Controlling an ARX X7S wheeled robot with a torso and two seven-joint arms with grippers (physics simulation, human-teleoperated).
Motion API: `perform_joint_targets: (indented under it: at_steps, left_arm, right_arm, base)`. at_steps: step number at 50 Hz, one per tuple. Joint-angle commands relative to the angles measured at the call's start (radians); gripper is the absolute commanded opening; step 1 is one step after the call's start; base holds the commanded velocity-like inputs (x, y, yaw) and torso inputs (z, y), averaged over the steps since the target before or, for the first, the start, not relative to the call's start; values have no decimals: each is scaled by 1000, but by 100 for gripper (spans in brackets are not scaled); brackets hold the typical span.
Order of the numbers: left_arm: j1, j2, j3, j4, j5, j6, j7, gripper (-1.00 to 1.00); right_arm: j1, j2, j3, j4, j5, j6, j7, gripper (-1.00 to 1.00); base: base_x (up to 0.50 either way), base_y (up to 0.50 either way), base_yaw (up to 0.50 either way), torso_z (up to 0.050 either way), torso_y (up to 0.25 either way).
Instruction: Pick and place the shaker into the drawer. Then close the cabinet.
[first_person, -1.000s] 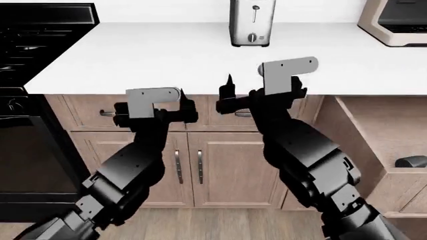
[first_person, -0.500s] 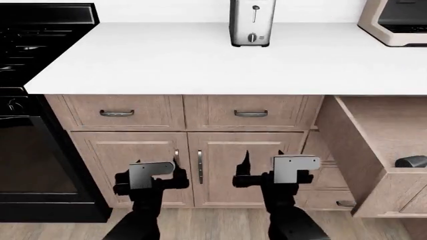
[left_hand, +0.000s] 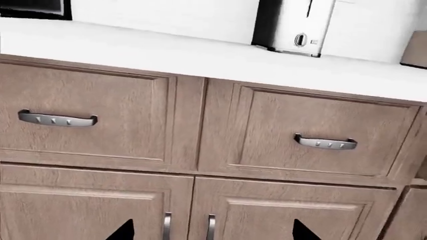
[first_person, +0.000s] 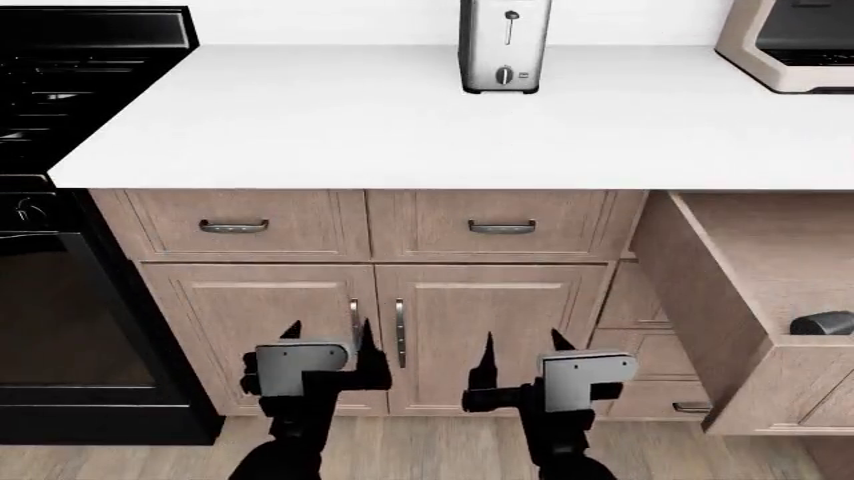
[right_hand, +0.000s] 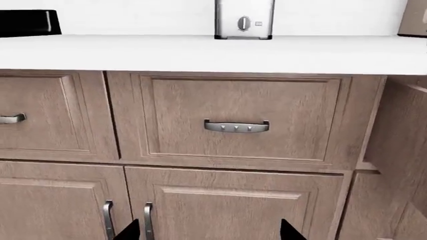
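Observation:
The red shaker is not in any view. The drawer (first_person: 767, 255) stands pulled open at the right edge of the head view, its plain wooden inside showing and a dark rounded object lying in it at the front. My left gripper (first_person: 328, 338) is open and empty, low in front of the left cabinet door. My right gripper (first_person: 521, 348) is open and empty in front of the right cabinet door. In the left wrist view the left gripper (left_hand: 213, 232) shows only two dark fingertips wide apart. The right gripper (right_hand: 211, 231) shows the same way in the right wrist view.
A white countertop (first_person: 334, 120) carries a silver toaster (first_person: 505, 45) at the back and a beige appliance (first_person: 794, 40) at the back right. A black stove (first_person: 67, 120) stands at the left. Two closed drawers (first_person: 501, 225) sit above the two cabinet doors (first_person: 481, 330).
Both arms dropped from counter height to low in front of the cabinet doors. Over the last half second they shifted only slightly.

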Motion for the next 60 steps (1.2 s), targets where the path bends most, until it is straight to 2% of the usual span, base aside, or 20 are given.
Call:
perform_joint_targets:
  at_steps: [1, 10, 41, 44, 46, 49, 51, 53, 57, 60]
  left_arm:
    - [105, 203, -523, 22, 423, -184, 261, 100]
    - [101, 187, -491, 14, 396, -182, 241, 100]
    - [96, 157, -431, 9, 346, -175, 207, 100]
    - [113, 135, -418, 96, 328, -227, 225, 100]
    - [118, 79, -401, 258, 293, -345, 272, 100]
    - [20, -58, -410, 535, 228, -600, 325, 100]
    - [-139, -161, -423, 680, 198, -794, 345, 100]
    - [-329, -235, -418, 738, 177, -928, 387, 100]
    - [-692, -317, -350, 670, 177, -1066, 511, 100]
    - [-904, -352, -270, 577, 208, -1094, 609, 100]
  right_arm:
    - [-57, -159, 307, -28, -239, 80, -197, 100]
    - [-53, -142, 278, -24, -215, 79, -179, 100]
    - [-53, -108, 223, -30, -181, 71, -131, 100]
    - [-60, -85, 228, -113, -162, 161, -127, 100]
    - [-48, -8, 249, -321, -143, 340, -132, 100]
    - [87, 183, 314, -675, -107, 725, -173, 100]
    - [274, 317, 344, -825, -66, 983, -233, 100]
    - [487, 420, 321, -857, -47, 1133, -302, 100]
    - [857, 544, 170, -747, -73, 1207, -437, 100]
    - [1042, 601, 47, -649, -114, 1199, -527, 100]
  base:
    - [0, 0, 0, 0, 0]
    - [0, 71, 0, 0, 0]
    - [-2, 484, 0, 0, 0]
    - [0, 0, 0, 0, 0]
    - [0, 0, 0, 0, 0]
    - [0, 0, 0, 0, 0]
    - [0, 0, 0, 0, 0]
    - [0, 0, 0, 0, 0]
    - [0, 0, 0, 0, 0]
    - [0, 0, 0, 0, 0]
